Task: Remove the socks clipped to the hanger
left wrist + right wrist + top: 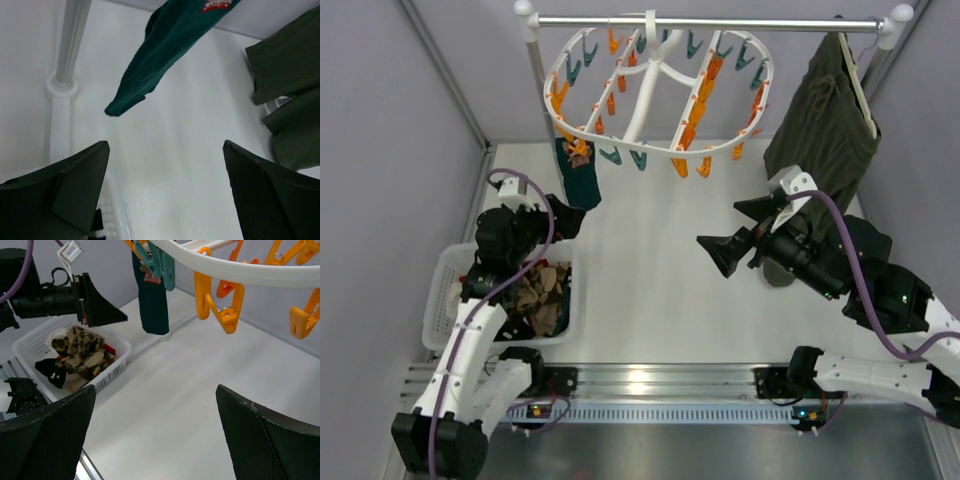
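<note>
**Drying station, seen from the arms' side.** The hanger (642,105), a white oval frame with orange and teal clips, hangs by its hook from a metal rail (720,22) above the far part of the white worktop (660,290).

- **Socks:** One dark teal sock (578,182) is clipped at the hanger's left rim and hangs straight down (both wrist views show a red patch near its top). The other socks (542,295), brown-and-tan argyle among them, lie heaped in a white basket (442,300) below the hanger's left side and nearer the arm bases.
- **Left end effector (570,215):** It sits just under the hanger's left rim, close beside the teal sock. Its jaws are spread wide and grip nothing.
- **Right end effector (735,232):** It hovers below the hanger's right half, likewise spread to the full and empty.
- **Other item:** An olive-green garment (825,120) hangs from the same rail, to the right of the hanger.
</note>
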You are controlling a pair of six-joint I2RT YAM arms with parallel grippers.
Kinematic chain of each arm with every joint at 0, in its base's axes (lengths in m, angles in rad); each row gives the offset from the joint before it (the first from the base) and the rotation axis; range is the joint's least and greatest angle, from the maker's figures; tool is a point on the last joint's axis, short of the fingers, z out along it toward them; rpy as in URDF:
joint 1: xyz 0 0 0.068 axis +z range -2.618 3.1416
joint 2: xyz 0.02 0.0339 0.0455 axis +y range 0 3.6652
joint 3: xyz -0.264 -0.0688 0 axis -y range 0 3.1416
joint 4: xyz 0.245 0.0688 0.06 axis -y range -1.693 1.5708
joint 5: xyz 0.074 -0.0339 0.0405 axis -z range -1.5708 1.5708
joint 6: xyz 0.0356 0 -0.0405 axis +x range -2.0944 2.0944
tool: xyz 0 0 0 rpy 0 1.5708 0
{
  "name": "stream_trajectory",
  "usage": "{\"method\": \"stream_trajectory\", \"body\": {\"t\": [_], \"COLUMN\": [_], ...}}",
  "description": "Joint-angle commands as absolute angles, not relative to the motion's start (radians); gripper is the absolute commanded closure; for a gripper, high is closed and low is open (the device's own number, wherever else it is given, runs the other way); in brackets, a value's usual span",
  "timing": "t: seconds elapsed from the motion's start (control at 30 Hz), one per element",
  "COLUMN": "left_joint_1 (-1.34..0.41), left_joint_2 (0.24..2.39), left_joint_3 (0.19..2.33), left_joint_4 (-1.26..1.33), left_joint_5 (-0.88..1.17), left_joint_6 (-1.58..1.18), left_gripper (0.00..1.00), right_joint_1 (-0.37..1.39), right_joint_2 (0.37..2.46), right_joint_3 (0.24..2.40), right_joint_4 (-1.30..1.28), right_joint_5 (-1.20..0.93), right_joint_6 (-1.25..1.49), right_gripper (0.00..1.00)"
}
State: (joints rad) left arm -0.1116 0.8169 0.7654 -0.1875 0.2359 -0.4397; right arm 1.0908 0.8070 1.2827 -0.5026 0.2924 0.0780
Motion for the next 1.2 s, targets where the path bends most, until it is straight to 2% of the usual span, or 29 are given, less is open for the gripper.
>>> {"method": "stream_trajectory", "body": {"t": [0.0, 0.4, 0.73, 0.87, 0.9, 0.93, 0.97, 1.03, 1.07, 1.17], "left_joint_1": [-0.107, -0.107, -0.109, -0.109, -0.110, -0.113, -0.117, -0.146, -0.161, -0.257], "left_joint_2": [0.851, 1.113, 1.153, 1.215, 1.236, 1.242, 1.246, 1.223, 1.188, 1.102], "left_joint_3": [0.709, 0.601, 0.572, 0.630, 0.638, 0.644, 0.644, 0.620, 0.609, 0.552], "left_joint_4": [0.168, 0.673, 0.824, 0.839, 0.839, 0.839, 0.839, 0.841, 0.842, 0.842], "left_joint_5": [0.328, 0.314, 0.252, 0.377, 0.432, 0.451, 0.457, 0.395, 0.365, 0.217], "left_joint_6": [-0.371, -0.319, -0.269, -0.270, -0.290, -0.296, -0.299, -0.305, -0.302, -0.267], "left_gripper": [0.02, 0.02, 0.02, 0.05, 0.09, 0.29, 0.44, 0.96, 1.00, 1.00], "right_joint_1": [1.094, 1.095, 1.095, 1.095, 1.095, 1.095, 1.095, 1.095, 1.095, 1.095], "right_joint_2": [0.795, 0.782, 0.776, 0.790, 0.792, 0.796, 0.796, 0.799, 0.798, 0.779], "right_joint_3": [1.290, 1.279, 1.252, 1.241, 1.239, 1.235, 1.235, 1.233, 1.230, 1.216], "right_joint_4": [-0.466, -0.476, -0.469, -0.469, -0.466, -0.459, -0.457, -0.440, -0.433, -0.378], "right_joint_5": [0.229, 0.097, 0.061, 0.043, 0.041, 0.040, 0.032, 0.022, 0.009, 0.005], "right_joint_6": [0.060, 0.060, 0.060, 0.048, 0.048, 0.048, 0.048, 0.052, 0.061, 0.098], "right_gripper": [0.01, 0.01, 0.01, 0.00, 0.01, 0.00, 0.01, 0.01, 0.01, 0.01]}}
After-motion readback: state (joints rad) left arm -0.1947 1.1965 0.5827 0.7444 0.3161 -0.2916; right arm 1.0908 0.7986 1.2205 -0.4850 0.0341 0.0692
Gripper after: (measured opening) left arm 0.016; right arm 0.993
